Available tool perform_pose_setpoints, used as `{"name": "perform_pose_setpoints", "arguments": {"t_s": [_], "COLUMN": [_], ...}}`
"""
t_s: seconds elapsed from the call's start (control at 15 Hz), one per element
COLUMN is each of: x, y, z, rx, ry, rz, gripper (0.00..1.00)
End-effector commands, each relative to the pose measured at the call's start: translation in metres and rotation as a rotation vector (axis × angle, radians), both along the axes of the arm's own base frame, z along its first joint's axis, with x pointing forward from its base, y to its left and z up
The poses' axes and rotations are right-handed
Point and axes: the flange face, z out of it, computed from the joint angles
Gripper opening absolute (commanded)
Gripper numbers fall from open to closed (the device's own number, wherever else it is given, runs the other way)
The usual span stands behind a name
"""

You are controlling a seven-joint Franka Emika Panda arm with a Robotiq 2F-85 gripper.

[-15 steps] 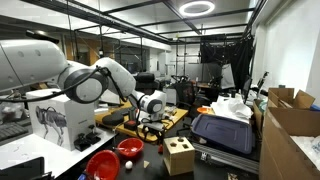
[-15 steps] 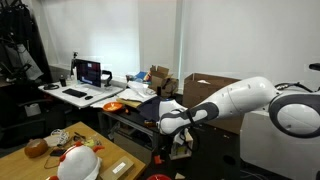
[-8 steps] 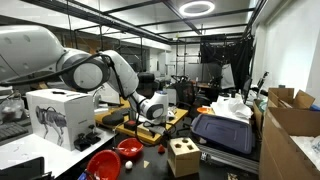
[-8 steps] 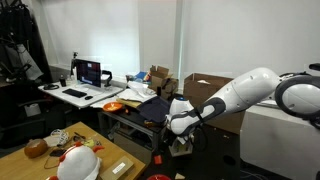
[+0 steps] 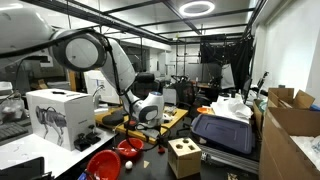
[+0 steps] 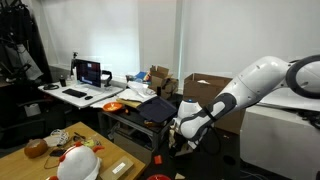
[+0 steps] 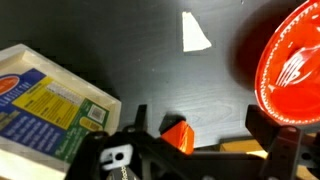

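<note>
– Tool (image 7: 200, 135) low over the dark bench (image 7: 130, 50), spread wide, gripping nothing.
– And the nearest thing?
– Small orange piece (image 7: 178, 134), lying on the bench between the two fingers, closer to one of them; touching or not, I can't tell.
– What's around it?
– Red bowl (image 7: 292, 65) off to one side, printed box (image 7: 50, 105) on the opposite side, white paper scrap (image 7: 194, 32) farther out, well apart from the orange piece.

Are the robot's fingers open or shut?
Open. In the wrist view the fingers stand wide apart, and the small orange block lies between them, not gripped.
</note>
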Motion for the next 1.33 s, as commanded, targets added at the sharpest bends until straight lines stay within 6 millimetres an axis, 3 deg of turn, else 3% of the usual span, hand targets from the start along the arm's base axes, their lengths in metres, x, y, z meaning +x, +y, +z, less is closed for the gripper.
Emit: {"name": "perform_pose_setpoints", "arguments": {"t_s": [0.0,0.4,0.67,1.0,1.27], "x": [-0.041,-0.072,-0.079,-0.059,-0.028], "y": [-0.008,-0.022,-0.026,-0.034,-0.061], "z": [0.026,0.048,0.053,0.061,0.081], "rx": [-0.014,-0.041,-0.038,0.028,0.107], "ry": [0.056,0.121,0.145,0.162,0.199], "rz": [0.022,-0.045,-0.159,-0.409,-0.583], "gripper": [1.0,1.0,1.0,1.0,1.0]}}
